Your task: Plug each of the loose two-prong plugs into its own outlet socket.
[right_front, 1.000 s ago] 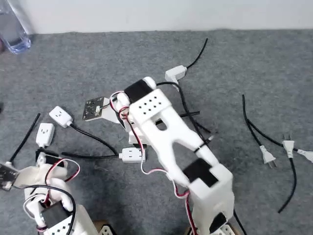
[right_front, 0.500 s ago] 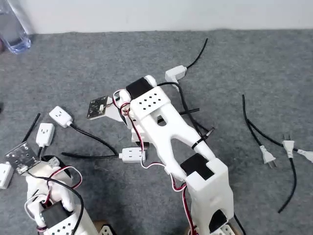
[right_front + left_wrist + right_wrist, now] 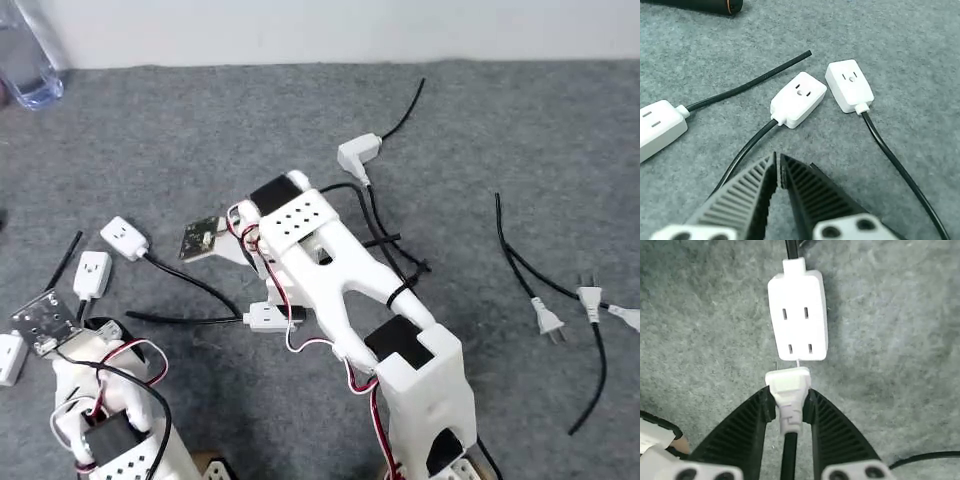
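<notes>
Plug white, blocky, black-corded.

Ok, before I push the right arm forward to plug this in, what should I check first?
1. Plug clamped in right gripper: ok.
2. Plug faces outlet block: ok.
3. Block's four slots free: ok.
4. Prongs lined up with a slot pair: cannot tell.
5. Plug seated: not ok, a gap shows.
6. Left gripper shut, empty, near three sockets: ok.
</notes>
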Controlling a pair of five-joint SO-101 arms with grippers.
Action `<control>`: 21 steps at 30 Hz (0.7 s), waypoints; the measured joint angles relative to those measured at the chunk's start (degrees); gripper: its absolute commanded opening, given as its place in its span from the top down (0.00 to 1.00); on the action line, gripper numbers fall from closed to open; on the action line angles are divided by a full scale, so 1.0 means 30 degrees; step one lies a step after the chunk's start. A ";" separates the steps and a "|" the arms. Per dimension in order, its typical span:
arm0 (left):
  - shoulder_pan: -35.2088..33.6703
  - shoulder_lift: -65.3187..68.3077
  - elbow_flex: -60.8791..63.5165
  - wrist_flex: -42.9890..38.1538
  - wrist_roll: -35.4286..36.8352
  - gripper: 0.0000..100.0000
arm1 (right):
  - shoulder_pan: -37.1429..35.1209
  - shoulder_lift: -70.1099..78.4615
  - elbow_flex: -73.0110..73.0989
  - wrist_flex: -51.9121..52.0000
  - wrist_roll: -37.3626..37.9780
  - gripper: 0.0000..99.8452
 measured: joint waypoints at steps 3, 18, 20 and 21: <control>0.0000 0.0000 0.0000 0.0000 0.0000 0.99 | 0.0059 -0.0410 0.0879 -0.0821 0.0000 0.99; 0.0000 0.0000 0.0000 0.0615 -0.0117 0.99 | -0.0059 -0.2227 0.2696 -0.2256 -0.0029 0.99; 0.0000 0.0000 0.0000 0.0703 -0.0117 0.99 | -0.0322 -0.2227 0.2696 -0.2256 -0.0059 0.99; 0.0000 0.0000 0.0000 0.0703 -0.0117 0.99 | -0.0469 -0.2227 0.2696 -0.2286 -0.0029 0.99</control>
